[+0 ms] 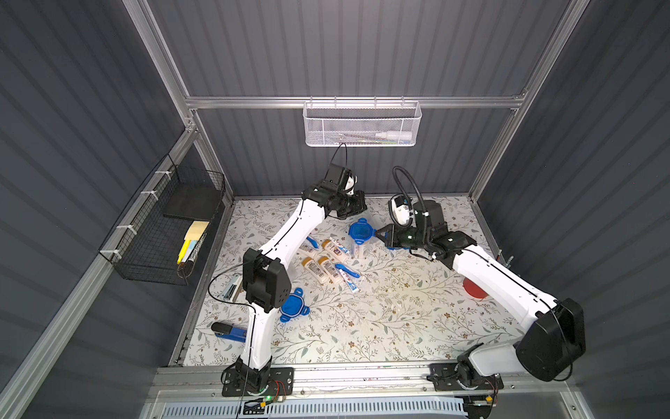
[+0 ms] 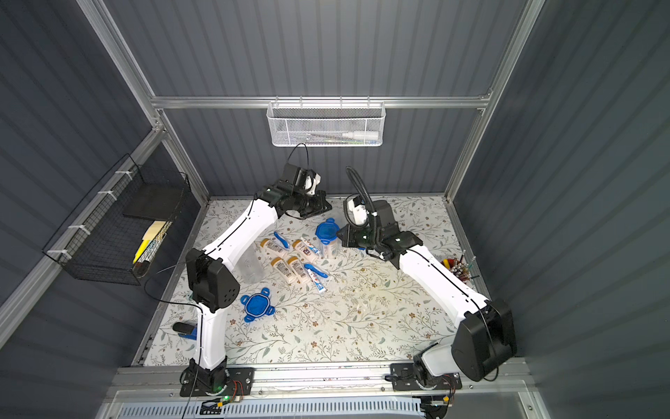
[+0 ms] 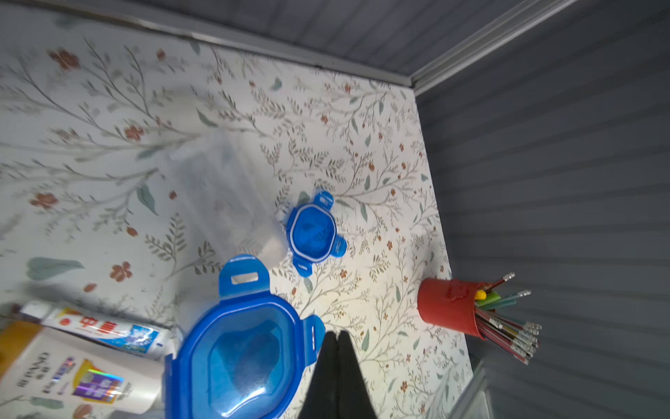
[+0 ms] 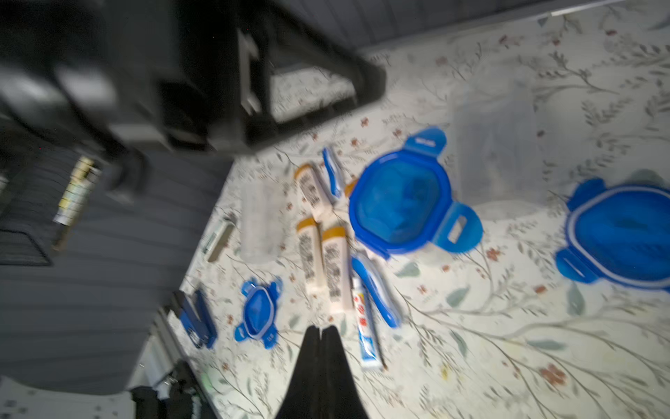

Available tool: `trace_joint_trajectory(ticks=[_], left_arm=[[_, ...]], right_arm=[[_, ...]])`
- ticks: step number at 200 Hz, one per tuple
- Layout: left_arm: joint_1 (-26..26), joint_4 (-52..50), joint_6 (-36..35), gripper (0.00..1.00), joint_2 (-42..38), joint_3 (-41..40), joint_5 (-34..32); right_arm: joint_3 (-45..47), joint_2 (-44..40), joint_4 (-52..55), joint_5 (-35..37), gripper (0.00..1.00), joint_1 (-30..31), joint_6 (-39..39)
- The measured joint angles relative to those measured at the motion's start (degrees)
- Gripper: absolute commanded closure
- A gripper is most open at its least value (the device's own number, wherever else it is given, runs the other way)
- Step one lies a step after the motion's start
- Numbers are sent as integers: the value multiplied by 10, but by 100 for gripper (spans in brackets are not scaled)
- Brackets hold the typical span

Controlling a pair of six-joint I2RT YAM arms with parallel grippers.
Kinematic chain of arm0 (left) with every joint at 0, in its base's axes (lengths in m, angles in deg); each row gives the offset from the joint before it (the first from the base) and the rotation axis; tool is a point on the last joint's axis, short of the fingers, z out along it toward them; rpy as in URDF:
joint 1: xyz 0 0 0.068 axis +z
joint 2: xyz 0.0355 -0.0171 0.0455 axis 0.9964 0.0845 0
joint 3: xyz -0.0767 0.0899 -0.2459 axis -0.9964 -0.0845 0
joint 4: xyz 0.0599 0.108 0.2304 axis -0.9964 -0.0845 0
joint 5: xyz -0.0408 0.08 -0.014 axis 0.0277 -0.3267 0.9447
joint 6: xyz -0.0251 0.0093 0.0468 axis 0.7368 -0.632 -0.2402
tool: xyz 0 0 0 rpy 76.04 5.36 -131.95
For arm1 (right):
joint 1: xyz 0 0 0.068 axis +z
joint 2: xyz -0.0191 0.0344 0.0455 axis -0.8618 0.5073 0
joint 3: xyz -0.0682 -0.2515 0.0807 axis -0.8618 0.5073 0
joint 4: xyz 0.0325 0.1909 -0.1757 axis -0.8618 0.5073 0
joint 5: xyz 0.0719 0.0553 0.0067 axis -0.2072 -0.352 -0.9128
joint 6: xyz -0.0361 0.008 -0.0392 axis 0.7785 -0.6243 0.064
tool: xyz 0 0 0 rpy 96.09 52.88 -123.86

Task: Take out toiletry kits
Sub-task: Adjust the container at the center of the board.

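Right gripper [image 1: 378,232], tips together and empty, sits at 3 o'clock of the lidded clear plastic jar with blue clip lid [image 1: 359,232], probably to flick a clip; left gripper [image 3: 335,335] likewise closed, moving, clear of the jar; white-bottle, toothpaste and toothbrush toiletry kits [image 1: 328,270] lie loose at jar's 7 o'clock.

Four bottles [image 1: 328,271], two toothbrushes [image 1: 347,270], two tubes [image 1: 351,284], three lids [image 1: 293,308]

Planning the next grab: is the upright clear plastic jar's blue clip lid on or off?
On: the blue clip lid sits atop the upright clear jar in both top views, tabs flared outward.
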Motion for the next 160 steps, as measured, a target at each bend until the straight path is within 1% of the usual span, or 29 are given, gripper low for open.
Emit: trace_joint_trajectory(ticks=[27,50,62,82,102,116,141,160], left_arm=[[13,-19,-9,100,-8,4,-33],[28,-29,-11,100,20,5,-44],[33,-34,-11,100,47,11,-47],[38,-38,-11,100,94,17,-47],[36,-47,-11,100,125,17,-48],[35,-52,-13,100,133,17,-47],[32,-46,-14,100,127,7,-47],[27,-34,-15,100,103,-36,-47]], right_arm=[[-2,41,82,64,100,24,31],[-18,88,119,93,100,24,44],[-43,115,137,110,100,24,49],[-110,164,160,139,100,23,56],[-172,208,165,148,100,18,66],[-203,234,166,146,100,11,69],[-236,269,170,137,100,-5,69],[-257,291,176,130,100,-18,70]])
